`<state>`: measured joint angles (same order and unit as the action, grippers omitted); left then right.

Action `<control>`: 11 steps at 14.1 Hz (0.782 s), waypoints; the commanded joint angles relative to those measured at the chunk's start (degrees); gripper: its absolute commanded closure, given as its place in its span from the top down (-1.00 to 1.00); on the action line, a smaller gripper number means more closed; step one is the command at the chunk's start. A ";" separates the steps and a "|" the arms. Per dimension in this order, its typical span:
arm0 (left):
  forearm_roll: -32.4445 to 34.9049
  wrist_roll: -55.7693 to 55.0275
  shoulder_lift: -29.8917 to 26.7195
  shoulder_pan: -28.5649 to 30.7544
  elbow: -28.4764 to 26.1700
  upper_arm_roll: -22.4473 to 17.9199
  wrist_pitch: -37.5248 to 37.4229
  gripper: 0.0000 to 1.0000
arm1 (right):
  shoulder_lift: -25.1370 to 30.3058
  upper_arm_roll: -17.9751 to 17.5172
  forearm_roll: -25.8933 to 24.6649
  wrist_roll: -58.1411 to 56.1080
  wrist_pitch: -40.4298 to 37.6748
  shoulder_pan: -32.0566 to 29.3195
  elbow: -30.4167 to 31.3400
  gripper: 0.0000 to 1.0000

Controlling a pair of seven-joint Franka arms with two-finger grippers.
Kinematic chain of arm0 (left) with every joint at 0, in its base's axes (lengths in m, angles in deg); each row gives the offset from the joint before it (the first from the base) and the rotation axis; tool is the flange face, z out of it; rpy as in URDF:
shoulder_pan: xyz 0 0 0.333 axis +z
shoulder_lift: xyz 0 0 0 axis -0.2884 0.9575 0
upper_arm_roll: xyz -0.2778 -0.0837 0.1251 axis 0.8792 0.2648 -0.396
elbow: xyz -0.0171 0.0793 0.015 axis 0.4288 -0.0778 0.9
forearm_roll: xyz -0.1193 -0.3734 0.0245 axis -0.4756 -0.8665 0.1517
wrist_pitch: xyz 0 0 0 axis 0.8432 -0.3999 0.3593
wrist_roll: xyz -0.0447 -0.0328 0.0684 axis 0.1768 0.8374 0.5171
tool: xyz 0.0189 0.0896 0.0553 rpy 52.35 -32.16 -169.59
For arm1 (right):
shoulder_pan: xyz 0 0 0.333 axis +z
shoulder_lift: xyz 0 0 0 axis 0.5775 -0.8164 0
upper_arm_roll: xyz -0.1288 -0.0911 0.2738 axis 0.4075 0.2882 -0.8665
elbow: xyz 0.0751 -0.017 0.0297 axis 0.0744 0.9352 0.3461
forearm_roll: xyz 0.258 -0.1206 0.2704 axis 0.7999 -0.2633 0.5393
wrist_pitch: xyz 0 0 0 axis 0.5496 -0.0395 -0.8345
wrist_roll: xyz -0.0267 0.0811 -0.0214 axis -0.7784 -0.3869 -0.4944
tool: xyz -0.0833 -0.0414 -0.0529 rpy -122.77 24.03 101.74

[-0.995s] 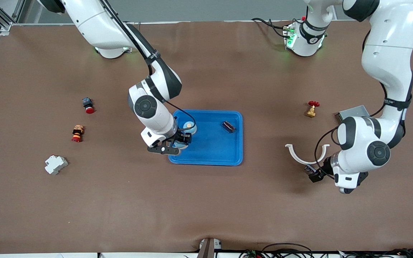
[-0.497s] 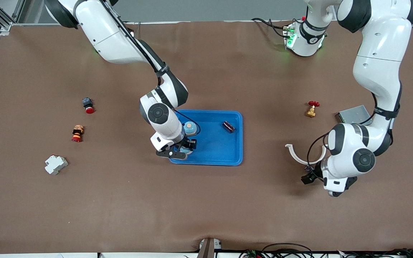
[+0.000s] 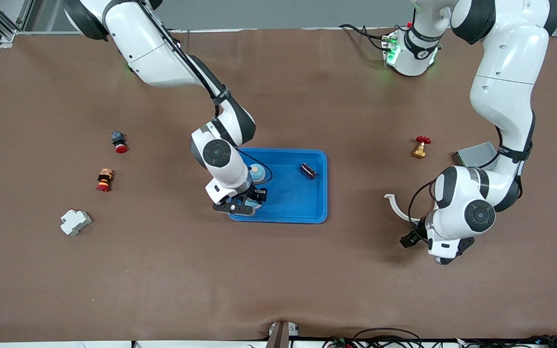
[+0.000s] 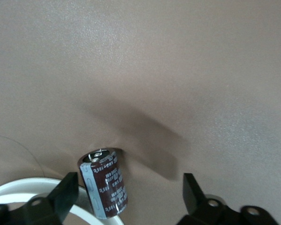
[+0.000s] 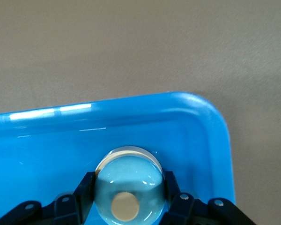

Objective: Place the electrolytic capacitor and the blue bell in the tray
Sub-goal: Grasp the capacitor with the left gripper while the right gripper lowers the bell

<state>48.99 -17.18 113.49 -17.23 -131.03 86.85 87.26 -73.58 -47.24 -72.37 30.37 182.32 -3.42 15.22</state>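
presently the right gripper [image 3: 252, 199] is clamped on the blue bell [image 5: 128, 180] inside the blue tray [image 3: 302, 212], at the tray corner nearest the front camera toward the right arm's end. the left gripper [image 4: 131, 197], jaws spread wide, straddles without gripping the electrolytic capacitor [image 4: 105, 183] lying on the brown table [image 3: 278, 270] beside a white curved clip [image 3: 394, 205].

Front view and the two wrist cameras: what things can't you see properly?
- Front view: the capacitor is hidden by the left arm; only the left wrist view shows it.
- Front view: the white ring is half covered by the left arm.
- Right wrist view: the blue bell is cut off by the picture's edge, so whether it touches the tray cannot be told.
- Front view: the dark thing in the tray is too small to name.
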 commanded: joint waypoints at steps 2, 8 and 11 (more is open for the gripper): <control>1.60 -1.10 0.64 0.03 1.18 -0.02 -0.28 -0.34 | -0.75 1.14 -2.22 1.46 -0.30 0.84 -1.36 -1.00; 1.60 -1.01 -0.06 0.38 1.44 -0.02 -0.54 -1.00 | -0.75 1.14 -2.13 2.60 -0.22 0.75 -1.27 0.99; 1.08 -1.01 -3.03 0.82 1.53 -0.02 -2.29 -1.00 | 0.30 1.05 -1.87 3.05 -1.70 0.40 -1.45 1.00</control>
<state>49.05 -17.18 113.14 -16.78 -129.73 86.72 87.16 -73.61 -46.52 -73.54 31.79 182.20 -3.38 14.95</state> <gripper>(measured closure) 0.665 0.128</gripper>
